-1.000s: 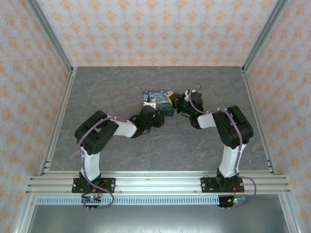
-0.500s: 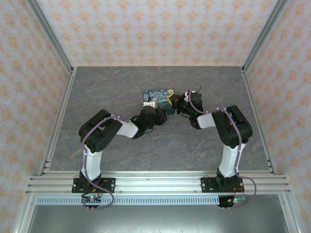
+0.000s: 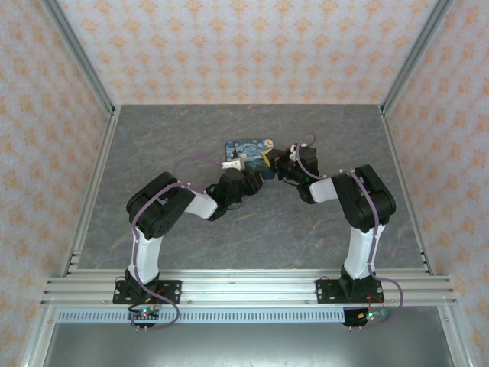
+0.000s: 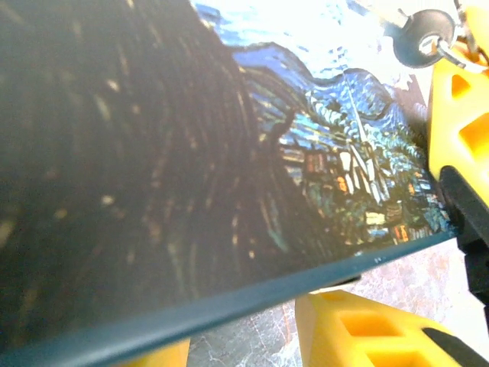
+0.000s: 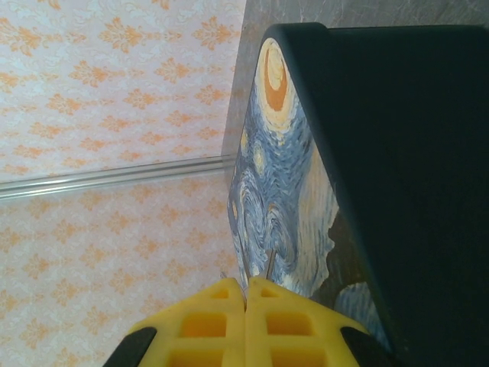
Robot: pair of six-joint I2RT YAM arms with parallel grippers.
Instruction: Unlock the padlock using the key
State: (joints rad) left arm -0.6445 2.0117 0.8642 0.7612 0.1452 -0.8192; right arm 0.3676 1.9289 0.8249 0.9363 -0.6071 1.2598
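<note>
A flat case printed with a blue swirling night-sky painting point(image 3: 249, 151) lies mid-table; the padlock itself is hidden. My left gripper point(image 3: 244, 174) is at the case's near edge. In the left wrist view its yellow fingers point(image 4: 367, 330) stand apart under the case's dark edge point(image 4: 229, 294), and their tips are hidden. My right gripper point(image 3: 275, 162) is at the case's right end, shut point(image 5: 245, 294) with a thin metal sliver point(image 5: 270, 264) poking out between the pads. The left wrist view shows the silver key point(image 4: 422, 40) on its ring beside a yellow finger point(image 4: 458, 115) of the right gripper.
Grey marbled table point(image 3: 252, 229) inside patterned orange-and-white walls, with aluminium rails along the edges point(image 3: 244, 287). Both arms reach inward and meet at the case, and a purple cable point(image 3: 187, 162) loops above the left arm.
The left arm has pushed forward, and the case has shifted slightly away from the bases. The right gripper stays shut at the case's right end.
</note>
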